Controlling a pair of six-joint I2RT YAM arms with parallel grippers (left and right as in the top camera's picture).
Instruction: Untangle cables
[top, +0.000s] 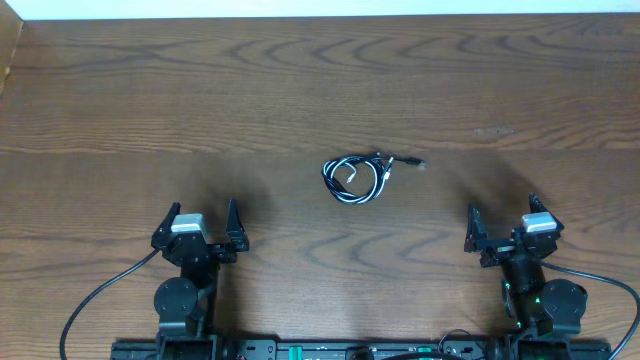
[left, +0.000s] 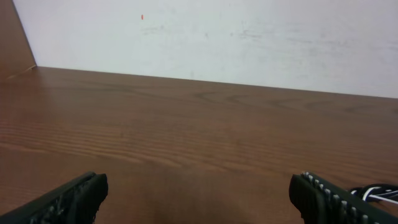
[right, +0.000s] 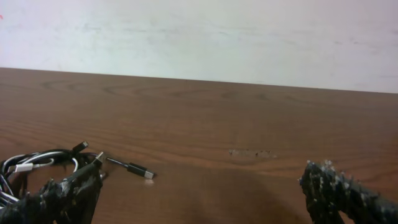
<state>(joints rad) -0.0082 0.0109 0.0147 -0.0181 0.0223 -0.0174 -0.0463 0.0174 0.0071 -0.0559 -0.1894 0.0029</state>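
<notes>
The cables (top: 356, 178), a thin black one and a thin white one, lie looped in a small tangle at the middle of the wooden table, with a plug end (top: 410, 161) trailing to the right. In the right wrist view the cables (right: 43, 163) lie at the lower left and a black plug (right: 138, 170) points right. A bit of the tangle (left: 376, 192) shows at the left wrist view's right edge. My left gripper (top: 202, 225) is open near the front left, well short of the tangle. My right gripper (top: 508, 225) is open at the front right, nothing between its fingers.
The wooden table (top: 200, 90) stretches back to a white wall (right: 199, 31). Thick black cords (top: 95, 295) run from the grippers out toward the left and right sides. A faint scuffed patch (right: 252, 152) marks the wood right of the tangle.
</notes>
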